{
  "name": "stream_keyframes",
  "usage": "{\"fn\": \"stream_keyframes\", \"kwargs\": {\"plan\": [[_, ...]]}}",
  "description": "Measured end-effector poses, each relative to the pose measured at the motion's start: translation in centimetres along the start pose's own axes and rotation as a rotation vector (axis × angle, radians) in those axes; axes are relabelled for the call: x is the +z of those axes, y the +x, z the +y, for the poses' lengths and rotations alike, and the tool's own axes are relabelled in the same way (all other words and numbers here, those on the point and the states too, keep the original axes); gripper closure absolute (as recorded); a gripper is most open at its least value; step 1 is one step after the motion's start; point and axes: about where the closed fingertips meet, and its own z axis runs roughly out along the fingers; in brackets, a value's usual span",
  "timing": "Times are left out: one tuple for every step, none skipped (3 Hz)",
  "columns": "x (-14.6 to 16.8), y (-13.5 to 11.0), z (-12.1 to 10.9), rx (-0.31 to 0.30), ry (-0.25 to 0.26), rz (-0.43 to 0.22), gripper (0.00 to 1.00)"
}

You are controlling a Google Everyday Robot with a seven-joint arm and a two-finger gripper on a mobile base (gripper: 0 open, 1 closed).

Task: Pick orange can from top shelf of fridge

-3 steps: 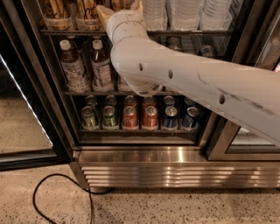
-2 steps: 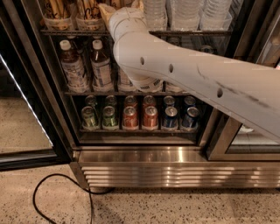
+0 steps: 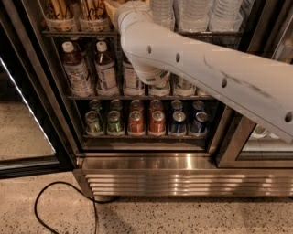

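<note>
The fridge stands open in front of me. Tan-orange cans with black scrawl stand in clear ribbed trays on the top shelf, cut off by the frame's top edge. My white arm reaches from the right up to that shelf. Its wrist ends at the top edge just right of the cans. My gripper is past the top edge, out of view. A tan tilted shape shows beside the wrist; I cannot tell what it is.
Clear water bottles fill the top shelf's right side. Tea bottles stand on the middle rack. Short green, red and blue cans stand on the bottom rack. The glass door is open at left. A black cable lies on the floor.
My arm has risen slightly and its wrist has pushed further up and right toward the top shelf. The tan shape by the wrist moved up with it.
</note>
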Motion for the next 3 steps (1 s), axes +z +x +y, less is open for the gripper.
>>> {"fn": "stream_keyframes", "kwargs": {"plan": [[0.9,-0.1,-0.2,-0.008,-0.004,0.006,0.43],[0.7,-0.2,-0.2,-0.032,-0.017,0.000,0.66],[-0.6,-0.9,0.3,-0.066,-0.043,-0.014,0.90]]}}
